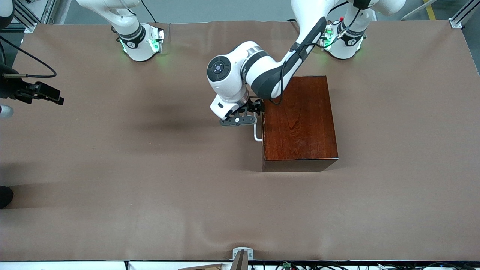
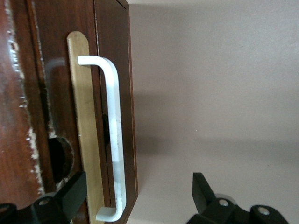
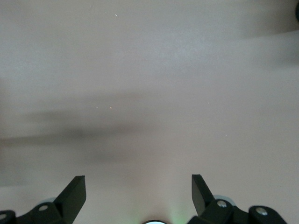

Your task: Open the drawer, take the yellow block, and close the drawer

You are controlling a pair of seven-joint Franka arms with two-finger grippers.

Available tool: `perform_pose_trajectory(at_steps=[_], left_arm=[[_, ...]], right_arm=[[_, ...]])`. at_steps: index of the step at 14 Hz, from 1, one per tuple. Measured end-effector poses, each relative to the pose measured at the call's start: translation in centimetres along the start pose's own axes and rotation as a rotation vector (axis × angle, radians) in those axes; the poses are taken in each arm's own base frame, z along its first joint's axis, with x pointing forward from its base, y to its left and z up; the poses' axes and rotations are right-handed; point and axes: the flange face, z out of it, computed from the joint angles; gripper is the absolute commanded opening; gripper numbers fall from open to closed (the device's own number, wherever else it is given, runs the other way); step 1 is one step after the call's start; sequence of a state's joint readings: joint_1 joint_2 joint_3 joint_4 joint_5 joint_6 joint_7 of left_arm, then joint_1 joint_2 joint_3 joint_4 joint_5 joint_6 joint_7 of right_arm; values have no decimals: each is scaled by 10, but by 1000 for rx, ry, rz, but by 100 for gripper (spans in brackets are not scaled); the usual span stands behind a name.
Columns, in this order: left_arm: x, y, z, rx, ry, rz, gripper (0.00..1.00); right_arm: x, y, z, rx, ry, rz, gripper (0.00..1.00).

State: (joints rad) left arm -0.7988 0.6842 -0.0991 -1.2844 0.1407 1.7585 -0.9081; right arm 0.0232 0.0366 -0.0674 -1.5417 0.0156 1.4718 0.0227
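**Mia:** Look at the left gripper [image 1: 240, 120] – its jaws are wide open and hold nothing. In the left wrist view the two dark fingers [image 2: 70, 193] stick up from the bottom of the frame, with the white handle [image 2: 114, 140] showing between them.

**Ben:** Has it got the handle yet?

**Mia:** No. The jaws are still above it and are not pinching it. In the front view the gripper is just above the middle of the frame, right beside the handle [image 1: 257, 134] on the side of the dark red-brown box [image 1: 300, 123].

**Ben:** And the drawer [image 2: 86, 130]?

**Mia:** It looks shut, flat against the box. I think the first step, opening it, is just about to start.

**Ben:** Where is the yellow block?

**Mia:** I can't see it anywhere. I guess it is inside the drawer.

**Ben:** What about the other arm?

**Mia:** The right gripper [image 3: 138, 193] waits with its jaws wide open too, holding nothing – only the bare brown tabletop [image 3: 149, 70] is under it.

**Ben:** What could go wrong?

**Mia:** The handle is thin and smooth. If the jaws close too near its end, they may slip off. And if the drawer sticks, the pull might drag the whole box across the tabletop.
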Motion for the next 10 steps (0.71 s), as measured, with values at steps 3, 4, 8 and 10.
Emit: perform_pose_trajectory(at_steps=[3,4,8,10], left_arm=[[1,3,5,-4,2,25,100],[2,3,8,-2,0,29,100],[4,7,25,9,-3,37,100],[5,11,30,8,6,42,100]], right_arm=[[0,-1,0,0,1,-2,100],[0,-4,-1,0,2,-6,100],[0,-25,1,-3,0,-11,100],[1,-43,5,-8,-8,35,100]])
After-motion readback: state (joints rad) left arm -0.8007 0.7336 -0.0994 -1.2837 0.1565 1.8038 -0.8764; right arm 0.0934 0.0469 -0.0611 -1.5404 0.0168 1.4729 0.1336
